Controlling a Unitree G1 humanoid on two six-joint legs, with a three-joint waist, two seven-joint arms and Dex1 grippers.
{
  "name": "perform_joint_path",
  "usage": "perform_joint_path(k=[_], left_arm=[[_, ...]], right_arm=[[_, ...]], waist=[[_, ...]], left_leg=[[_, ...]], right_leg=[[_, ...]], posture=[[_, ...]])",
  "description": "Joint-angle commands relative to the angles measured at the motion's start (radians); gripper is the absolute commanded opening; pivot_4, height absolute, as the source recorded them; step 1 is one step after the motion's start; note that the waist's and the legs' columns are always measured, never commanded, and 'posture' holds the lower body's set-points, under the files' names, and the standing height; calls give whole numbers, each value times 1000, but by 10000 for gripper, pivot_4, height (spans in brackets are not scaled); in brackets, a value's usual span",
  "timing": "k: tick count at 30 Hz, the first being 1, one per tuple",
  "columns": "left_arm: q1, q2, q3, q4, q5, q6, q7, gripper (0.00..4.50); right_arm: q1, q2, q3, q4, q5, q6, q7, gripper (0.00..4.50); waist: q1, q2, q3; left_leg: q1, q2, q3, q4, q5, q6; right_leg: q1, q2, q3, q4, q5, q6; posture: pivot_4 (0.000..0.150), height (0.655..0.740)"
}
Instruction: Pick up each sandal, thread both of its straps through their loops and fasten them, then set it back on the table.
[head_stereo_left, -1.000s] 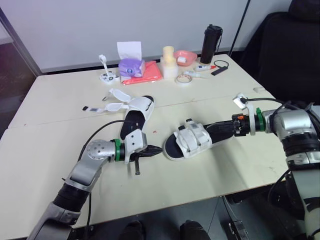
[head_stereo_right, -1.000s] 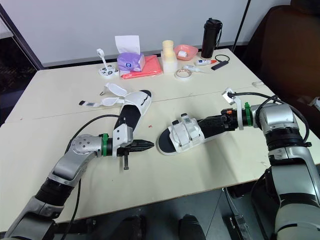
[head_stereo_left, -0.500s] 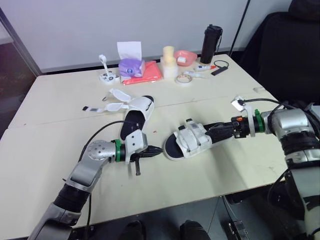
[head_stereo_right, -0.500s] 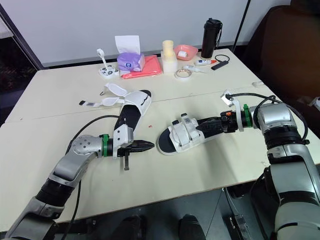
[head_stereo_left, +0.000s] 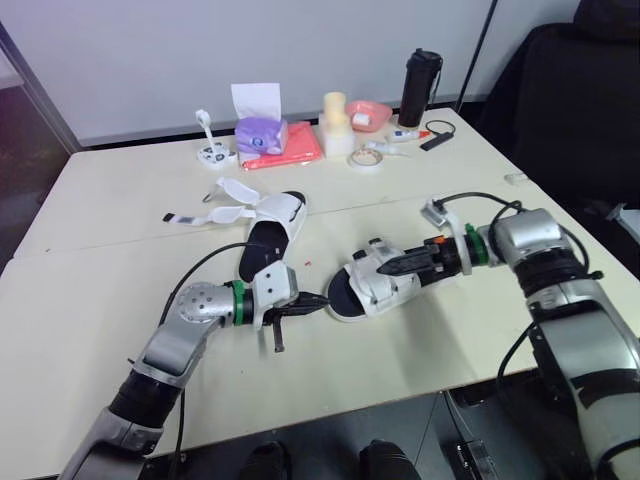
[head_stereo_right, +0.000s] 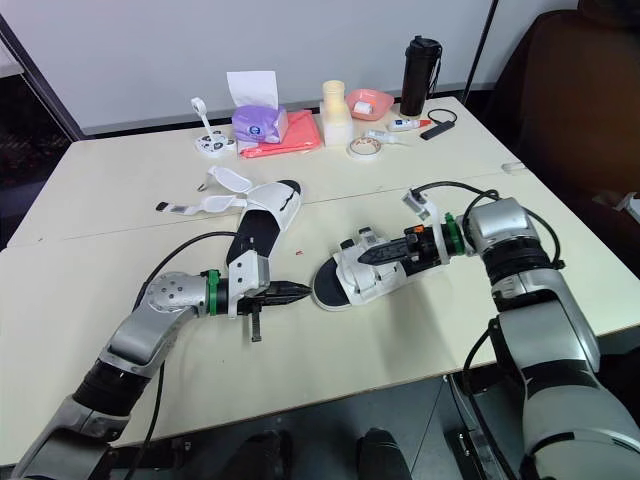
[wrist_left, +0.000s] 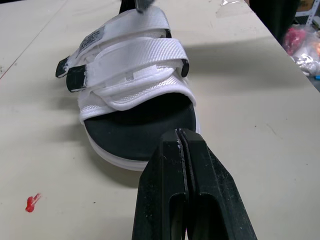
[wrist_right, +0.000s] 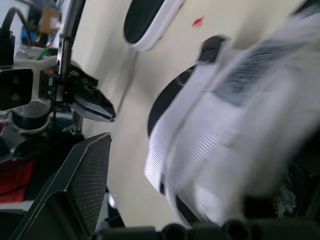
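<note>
Cream table (head_stereo_left: 120, 200), two sandals on it. Strapped-up sandal (head_stereo_left: 372, 290) lying flat mid-table, both straps done across top. Second sandal (head_stereo_left: 272, 228) further back toward left, straps flopped loose on tabletop. Right gripper (head_stereo_left: 385, 265) over strapped sandal's straps, fingers spread wide, nothing clamped far as I can see. Left gripper (head_stereo_left: 320, 299) low by same sandal's toe, fingers pressed together, empty, tip just short of sole.

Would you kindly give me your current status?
Left gripper shut, empty, by toe of near sandal. Right gripper open at its straps. Far sandal on table, unfastened.
</note>
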Motion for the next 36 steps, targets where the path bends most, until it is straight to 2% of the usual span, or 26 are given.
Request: perform_joint_path(k=[1, 3, 4, 5, 11, 12, 14, 18, 23, 25, 27, 30, 36], left_arm=[[5, 2, 6, -50, 0, -8, 15, 0], [10, 3, 9, -55, -1, -7, 22, 0], [12, 4, 9, -58, -1, -7, 24, 0], [14, 4, 8, -60, -2, -5, 26, 0], [20, 0, 3, -71, -2, -1, 37, 0], [19, -1, 2, -71, -3, 0, 39, 0], [19, -4, 1, -70, -3, -1, 44, 0], [24, -8, -2, -77, -3, 1, 53, 0], [29, -18, -6, -79, -3, 2, 61, 0], [28, -23, -10, -76, -3, 3, 63, 0], [26, -28, -13, -73, -4, 2, 65, 0], [21, -34, -16, -71, -4, 3, 69, 0], [18, -27, -4, -72, -1, 3, 80, 0]], right_arm=[[-37, 14, -8, 11, 3, 15, 10, 44459], [-42, 36, -23, 28, 5, 14, -12, 44459], [-47, 45, -33, 41, 6, 12, -24, 39488], [-56, 54, -47, 58, 9, 13, -40, 37285], [-77, 63, -96, 97, 19, 18, -81, 6729], [-76, 60, -109, 93, 24, 27, -92, 2967], [-76, 58, -153, 89, 37, 39, -138, 2967], [-101, 75, -340, 111, 80, 22, -368, 2967], [-197, 123, -728, 253, 213, -160, -957, 2967], [-222, 151, -863, 320, 264, -356, -1217, 2967], [-239, 172, -959, 378, 310, -508, -1400, 2967], [-251, 208, -1042, 442, 353, -686, -1545, 2967], [-274, 265, -1122, 500, 396, -852, -1645, 2967]], waist=[[1, 0, 0], [1, 0, 0], [1, 0, 0], [0, 0, 0], [0, 0, 0], [1, 0, 0], [1, 0, 0], [1, 0, 0], [0, 0, 0], [1, 0, 0], [3, 0, 0], [0, 0, 0], [-11, 0, 0]], left_leg=[[0, 0, 0, 0, 0, 0], [0, 0, 0, 0, 0, 0], [0, 0, 0, 0, 0, 0], [0, 0, 0, 0, 0, 0], [0, 0, 0, 0, 0, 0], [0, 0, 0, 0, 0, 0], [0, 0, 0, 0, 0, 0], [0, 0, 0, 0, 0, -1], [0, 0, 0, 0, 1, -1], [0, 0, 0, -1, 1, -1], [0, 0, 1, -1, 1, -1], [0, 0, 1, -1, 1, -1], [-1, 0, 4, -2, 1, -1]], right_leg=[[0, 0, 0, 0, 0, 0], [0, 0, 0, 0, 0, 0], [0, 0, 0, 0, 0, 0], [0, 0, 0, 0, 0, 0], [0, 0, 0, 1, 0, 0], [0, 0, 0, 1, 0, 0], [0, 0, 0, 1, 0, 0], [0, 0, 0, 1, 0, 0], [-1, 0, 0, 1, 0, 0], [-1, 0, 1, 2, 0, 0], [-1, 0, 1, 2, 0, 0], [-1, 0, 1, 1, 0, 0], [-3, 0, 5, 2, 0, 0]], posture=[[1500, 7400], [1500, 7400], [1500, 7400], [1500, 7400], [1500, 7400], [1500, 7400], [1500, 7400], [1500, 7400], [1500, 7400], [1500, 7400], [1500, 7400], [1500, 7400], [1500, 7400]])
